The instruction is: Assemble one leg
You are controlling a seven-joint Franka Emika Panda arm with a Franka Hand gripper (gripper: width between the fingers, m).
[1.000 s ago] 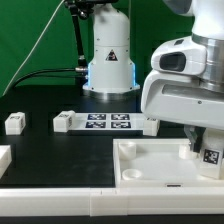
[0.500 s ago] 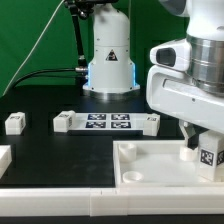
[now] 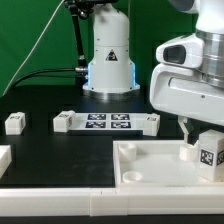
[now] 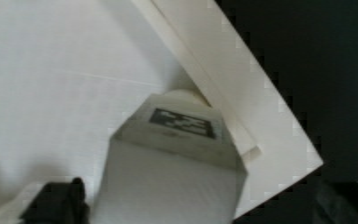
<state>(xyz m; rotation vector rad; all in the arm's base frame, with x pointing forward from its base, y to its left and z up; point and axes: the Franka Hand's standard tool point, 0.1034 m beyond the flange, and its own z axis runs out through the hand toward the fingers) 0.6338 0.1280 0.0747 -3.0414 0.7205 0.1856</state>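
My gripper (image 3: pixel 205 143) is open and has let go of the leg (image 3: pixel 210 153), a small chunky white block with a black-and-white tag facing the camera. It stands in the near corner of the large white tray (image 3: pixel 150 172) on the exterior view's right, beside a raised corner socket (image 3: pixel 189 152). In the wrist view the leg (image 4: pixel 181 128) sits between my gripper's (image 4: pixel 190 203) fingers (image 4: pixel 55 200), against the tray's rim (image 4: pixel 220 70). A second leg (image 3: pixel 14 123) lies at the exterior view's far left.
The marker board (image 3: pixel 105 122) lies on the black table behind the tray. The white robot base (image 3: pixel 110 55) stands at the back. Another white piece (image 3: pixel 3 157) shows at the exterior view's left edge.
My gripper has opened and let go of the leg, barely moving. Nothing else has moved.
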